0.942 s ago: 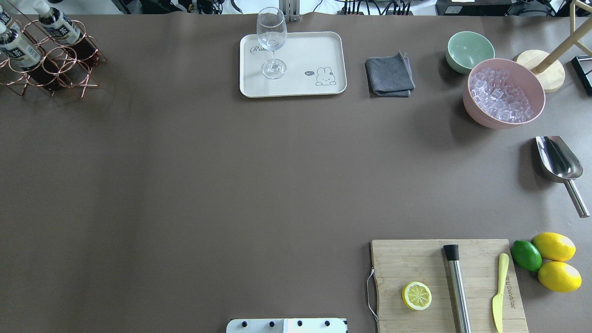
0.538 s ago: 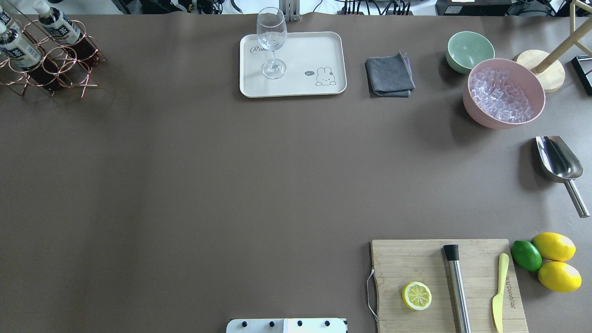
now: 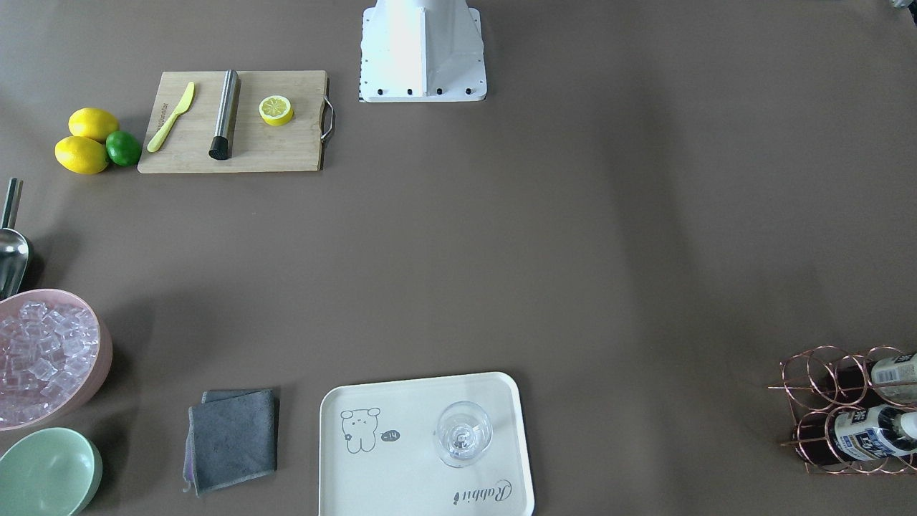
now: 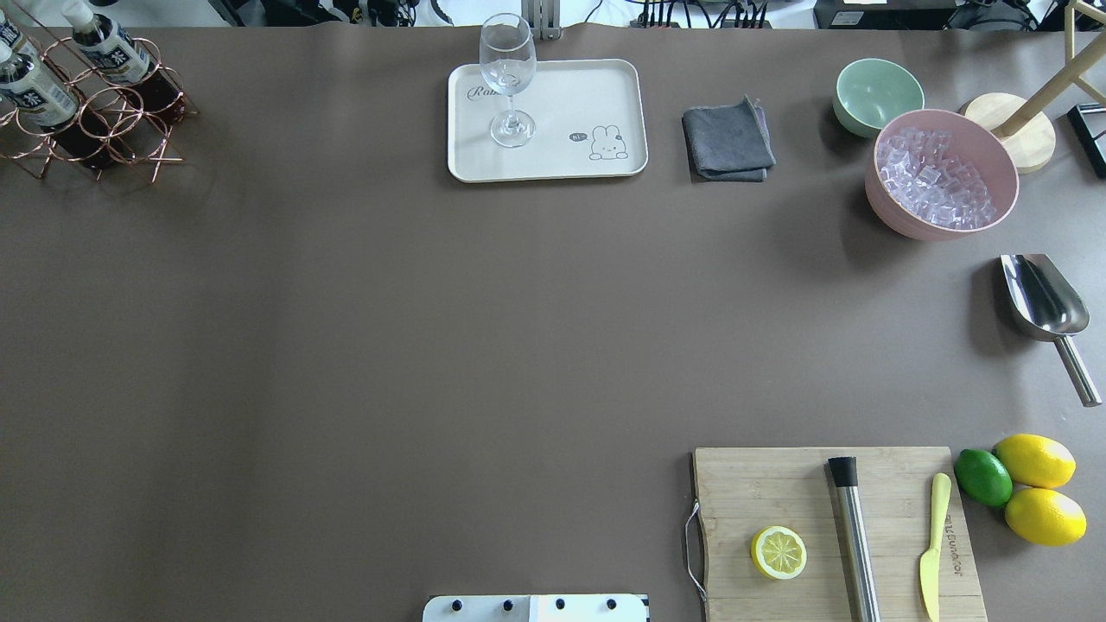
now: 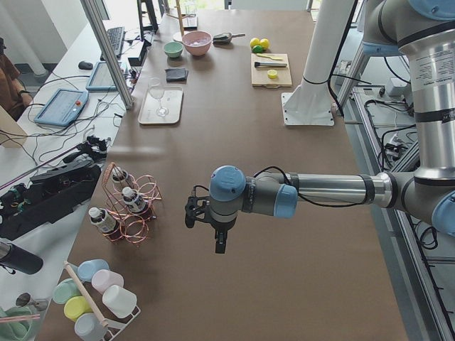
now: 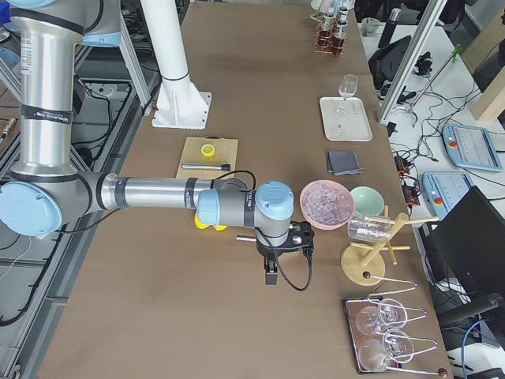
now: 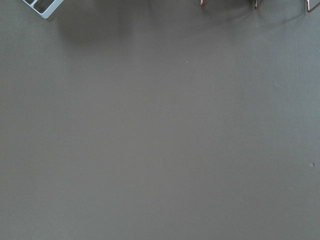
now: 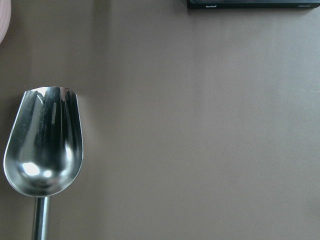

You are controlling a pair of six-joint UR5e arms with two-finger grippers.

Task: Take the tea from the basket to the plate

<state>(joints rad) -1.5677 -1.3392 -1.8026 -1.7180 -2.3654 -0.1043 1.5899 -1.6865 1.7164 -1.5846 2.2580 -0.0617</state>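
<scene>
The copper wire basket (image 4: 130,112) stands at the table's far left corner, also in the front view (image 3: 809,408) and left view (image 5: 146,206). Tea bottles (image 4: 39,91) with white caps stand in its cells; three show in the left view (image 5: 130,200). The cream plate (image 4: 570,95) lies at the far middle, with a stemmed glass (image 4: 508,78) standing on it. My left gripper (image 5: 219,240) hangs over bare table a little to the right of the basket. My right gripper (image 6: 270,272) hangs near the pink bowl. I cannot tell whether either is open or shut.
A grey cloth (image 4: 727,140), green bowl (image 4: 877,93), pink bowl of ice (image 4: 942,173) and metal scoop (image 4: 1045,307) are at the right. A cutting board (image 4: 834,527) holds a lemon half, a metal muddler and a knife, with lemons and a lime (image 4: 983,477) beside it.
</scene>
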